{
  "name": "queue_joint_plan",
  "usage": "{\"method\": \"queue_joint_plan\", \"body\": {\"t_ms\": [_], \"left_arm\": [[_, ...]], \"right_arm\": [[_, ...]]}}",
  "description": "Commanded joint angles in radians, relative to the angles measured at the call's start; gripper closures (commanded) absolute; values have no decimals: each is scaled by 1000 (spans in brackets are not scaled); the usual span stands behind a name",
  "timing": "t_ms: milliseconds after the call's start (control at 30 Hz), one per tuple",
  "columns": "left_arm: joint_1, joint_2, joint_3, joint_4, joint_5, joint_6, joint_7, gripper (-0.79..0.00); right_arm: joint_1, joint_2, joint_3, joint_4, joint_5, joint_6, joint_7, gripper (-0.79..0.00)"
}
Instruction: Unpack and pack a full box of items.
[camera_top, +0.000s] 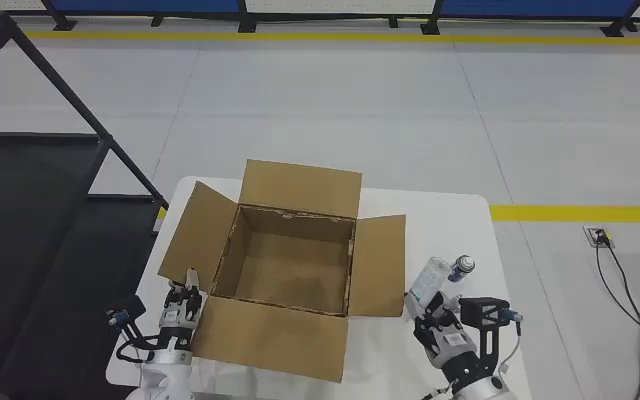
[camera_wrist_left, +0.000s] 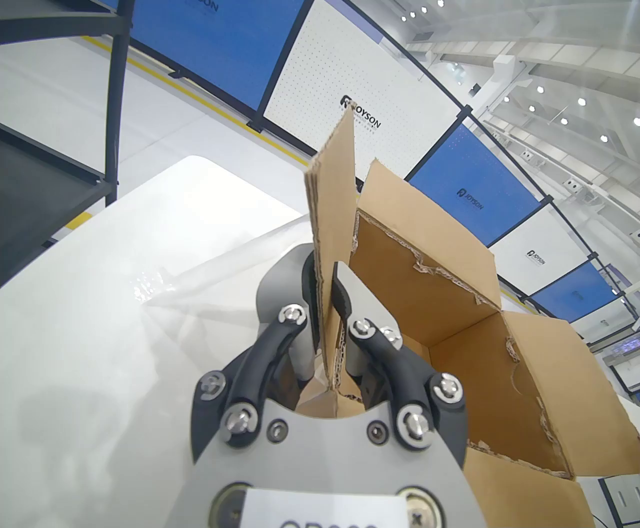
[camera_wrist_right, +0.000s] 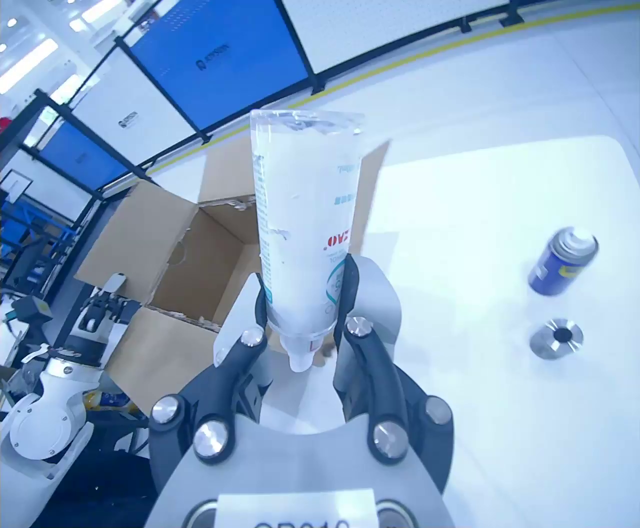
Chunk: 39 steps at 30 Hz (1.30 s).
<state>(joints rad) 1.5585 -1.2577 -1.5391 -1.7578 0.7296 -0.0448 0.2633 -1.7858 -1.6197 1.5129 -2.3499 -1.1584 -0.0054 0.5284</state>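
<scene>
An open cardboard box stands in the middle of the white table, its inside bare as far as I can see. My left gripper is shut on the box's left flap, at the near left corner. My right gripper is shut on a white tube, held cap-down just right of the box's right flap; the tube also appears from above. A blue spray can stands on the table beyond the right gripper.
A small round metal disc lies on the table close to the blue can. A black metal rack stands left of the table. The table's far right corner is bare white surface.
</scene>
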Motion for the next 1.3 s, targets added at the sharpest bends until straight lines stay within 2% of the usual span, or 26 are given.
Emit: {"method": "queue_joint_plan", "body": {"t_ms": [0,67,100,133,167,267,333,367,433,667,767,867,967,1033,1167,1267], "left_arm": [[2,-1,-2,-4,1,-3,-4,0],[5,-1,-3,-9,3,-6,-4,0],[7,-2,-2,-13,5,-8,-5,-58],[9,-2,-2,-16,7,-7,-6,-511],[10,-3,-1,-18,8,-4,-8,-785],[14,-4,1,-26,13,1,-18,-785],[18,-5,4,-30,8,-2,-35,-785],[20,-5,1,-34,4,-10,-48,-785],[21,-5,-1,-35,3,-11,-50,-785],[21,-5,-1,-35,3,-11,-50,-785],[21,-5,-1,-35,3,-11,-50,-785],[21,-5,-1,-35,3,-11,-50,-785],[21,-5,-1,-35,3,-11,-50,-785],[21,-5,-1,-35,3,-11,-50,-785],[21,-5,-1,-35,3,-11,-50,-785],[21,-5,-1,-35,3,-11,-50,-785]], "right_arm": [[11,1,45,0,44,69,32,0],[26,3,90,0,64,130,80,0],[38,4,115,11,80,162,96,0],[54,6,139,22,91,173,121,0],[74,8,164,38,102,191,146,0],[153,18,236,94,96,247,249,0],[223,24,276,140,63,324,305,0],[258,29,281,160,47,307,334,0],[322,32,318,206,97,348,334,0],[329,33,320,213,104,346,335,0],[330,38,282,234,105,262,352,0],[375,52,269,271,0,223,418,0],[466,69,268,339,-141,198,534,0],[550,82,297,405,-157,159,625,0],[695,112,330,550,-256,19,794,0],[763,129,340,634,-310,-44,847,0]]}}
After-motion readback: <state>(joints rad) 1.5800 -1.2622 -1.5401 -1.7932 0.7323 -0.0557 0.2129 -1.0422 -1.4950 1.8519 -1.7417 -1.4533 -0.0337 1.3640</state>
